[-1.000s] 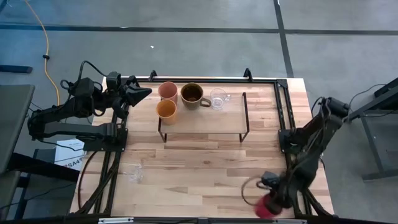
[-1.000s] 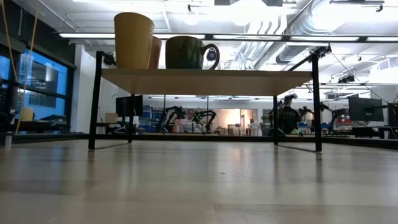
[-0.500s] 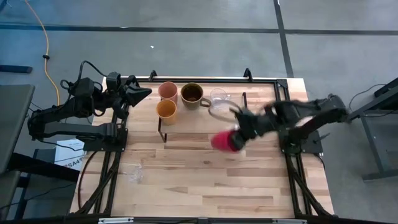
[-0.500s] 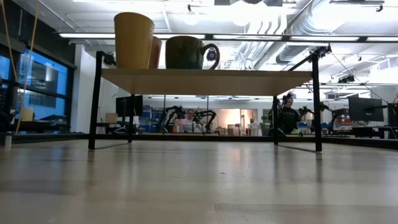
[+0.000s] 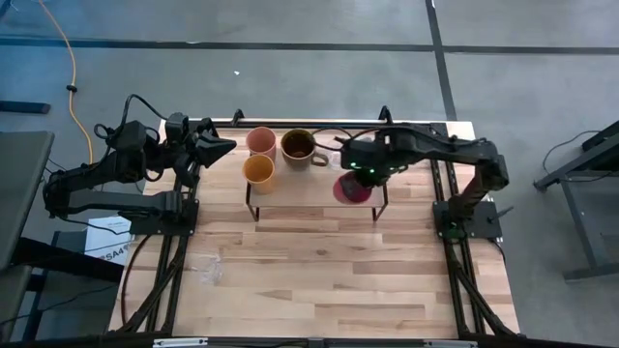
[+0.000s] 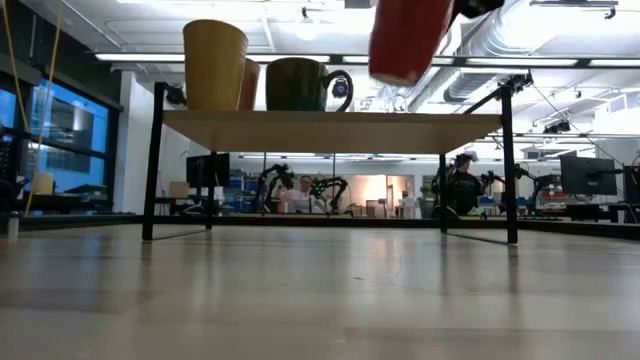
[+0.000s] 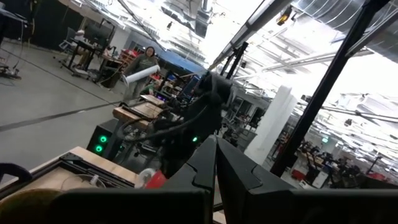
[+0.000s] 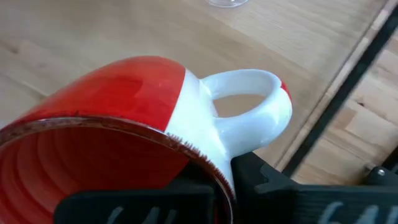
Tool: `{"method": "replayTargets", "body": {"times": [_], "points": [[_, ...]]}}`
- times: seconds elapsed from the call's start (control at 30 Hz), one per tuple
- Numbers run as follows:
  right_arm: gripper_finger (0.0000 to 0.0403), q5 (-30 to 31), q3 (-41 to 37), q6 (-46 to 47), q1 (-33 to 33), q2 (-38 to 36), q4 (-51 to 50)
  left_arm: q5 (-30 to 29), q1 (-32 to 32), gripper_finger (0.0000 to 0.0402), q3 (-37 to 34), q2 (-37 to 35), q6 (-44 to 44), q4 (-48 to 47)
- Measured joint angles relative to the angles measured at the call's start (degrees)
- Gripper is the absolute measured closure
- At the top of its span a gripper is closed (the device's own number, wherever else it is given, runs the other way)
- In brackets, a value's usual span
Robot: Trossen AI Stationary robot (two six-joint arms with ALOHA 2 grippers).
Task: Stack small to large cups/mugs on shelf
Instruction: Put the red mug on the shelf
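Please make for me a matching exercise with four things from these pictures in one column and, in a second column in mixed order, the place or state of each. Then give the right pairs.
Things:
1. red cup
2. brown mug
3. yellow-orange cup
4. left gripper

Places or states:
A. stands on the shelf, in front of the peach tumbler
B. shut, empty, at the table's far left corner
C. held by the right gripper above the shelf's right end
D. stands on the shelf between the peach tumbler and a clear glass mug

Pairs: 1-C, 2-D, 3-A, 4-B
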Motion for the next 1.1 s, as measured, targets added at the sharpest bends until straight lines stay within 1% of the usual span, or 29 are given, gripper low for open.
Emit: {"method": "replayTargets", "body": {"times": [0.1,0.3,0.67,1.1], "points": [[0.0403,-1.18,-0.61,0.71,-0.84,1.59,0.12,0.02,0.00,0.0399,0.02,-0.02,-0.02,0.00],[0.0403,-1.17,-0.64,3.65,-2.51,4.56,0.22,-0.01,0.01,0.0399,0.02,-0.01,-0.33,0.00],[0.0402,-3.40,-0.64,5.65,-3.99,5.08,0.18,-0.18,0.02,0.0399,0.02,0.00,-0.46,0.02],[0.0369,-3.92,-0.68,6.56,-4.36,5.08,0.17,-0.20,0.02,0.0399,0.02,0.00,0.00,0.02]]}}
